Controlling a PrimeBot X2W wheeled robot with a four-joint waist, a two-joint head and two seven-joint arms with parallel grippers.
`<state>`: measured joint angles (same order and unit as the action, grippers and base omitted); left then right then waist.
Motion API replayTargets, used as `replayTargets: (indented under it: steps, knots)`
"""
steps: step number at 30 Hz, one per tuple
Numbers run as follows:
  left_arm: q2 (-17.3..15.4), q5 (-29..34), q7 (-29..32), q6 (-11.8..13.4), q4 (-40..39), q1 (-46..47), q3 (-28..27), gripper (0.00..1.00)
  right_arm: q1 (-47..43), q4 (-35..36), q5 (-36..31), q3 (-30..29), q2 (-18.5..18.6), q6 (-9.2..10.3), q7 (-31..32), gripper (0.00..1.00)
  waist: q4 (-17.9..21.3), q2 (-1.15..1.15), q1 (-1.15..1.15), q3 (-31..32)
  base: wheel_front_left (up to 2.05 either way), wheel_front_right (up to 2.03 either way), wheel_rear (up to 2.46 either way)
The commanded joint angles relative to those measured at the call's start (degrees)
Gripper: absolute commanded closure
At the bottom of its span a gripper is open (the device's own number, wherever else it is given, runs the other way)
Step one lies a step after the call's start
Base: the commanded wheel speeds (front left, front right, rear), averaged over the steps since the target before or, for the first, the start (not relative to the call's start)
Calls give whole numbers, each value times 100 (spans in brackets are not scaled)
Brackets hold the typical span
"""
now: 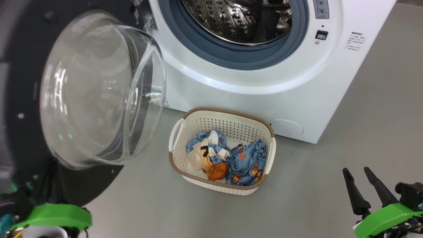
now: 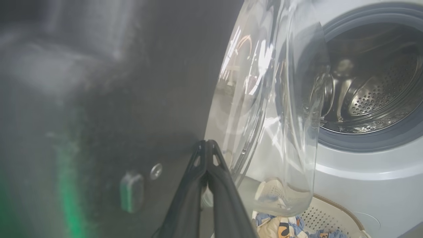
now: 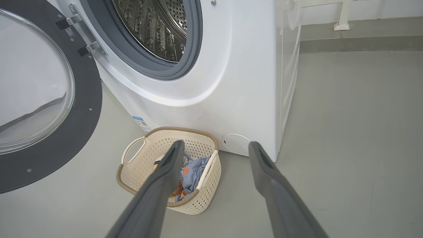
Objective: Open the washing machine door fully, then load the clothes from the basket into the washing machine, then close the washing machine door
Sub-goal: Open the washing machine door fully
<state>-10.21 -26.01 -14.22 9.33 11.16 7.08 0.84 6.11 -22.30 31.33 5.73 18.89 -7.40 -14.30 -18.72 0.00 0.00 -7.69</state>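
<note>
The washing machine door [image 1: 19,82] stands swung open at the left, its clear glass bowl [image 1: 99,89] bulging toward me. The white washing machine [image 1: 264,92] shows its steel drum [image 1: 238,19] and grey gasket. On the floor in front sits the cream basket [image 1: 231,127] holding the blue bear-print clothes [image 1: 244,162] and a cream and orange piece. My left gripper [image 2: 207,142] is shut with nothing in it, its tips at the door's black inner face [image 2: 132,99] beside the glass. My right gripper [image 1: 356,170] is open, low and right of the basket [image 3: 201,198], empty.
Grey floor [image 1: 363,132] stretches to the right of the machine and in front of the basket. A round white cover [image 1: 287,127] sits low on the machine's front. A wall base and a white leg [image 3: 342,19] lie far behind the machine's side.
</note>
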Motion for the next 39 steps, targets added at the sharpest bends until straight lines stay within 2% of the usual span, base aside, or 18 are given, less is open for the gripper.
replayTargets:
  steps: [1,14,29,39]
  knots:
    - [-294,57,-76,73,-25,285,-417,100,114,117,-3,137,131,-9,-70,0,9,0,0,-13,0,0,0]
    - [-518,329,-77,-182,893,880,-1294,100,137,126,11,176,103,-9,-70,0,83,0,0,-113,0,0,0]
    - [-854,779,-77,-510,2148,1839,-2005,100,329,178,16,200,248,-9,-70,0,197,0,0,-497,0,0,0]
    - [-976,1021,-77,-571,2761,2349,-2484,100,482,206,-4,208,303,-9,-70,0,296,0,0,-712,0,0,0]
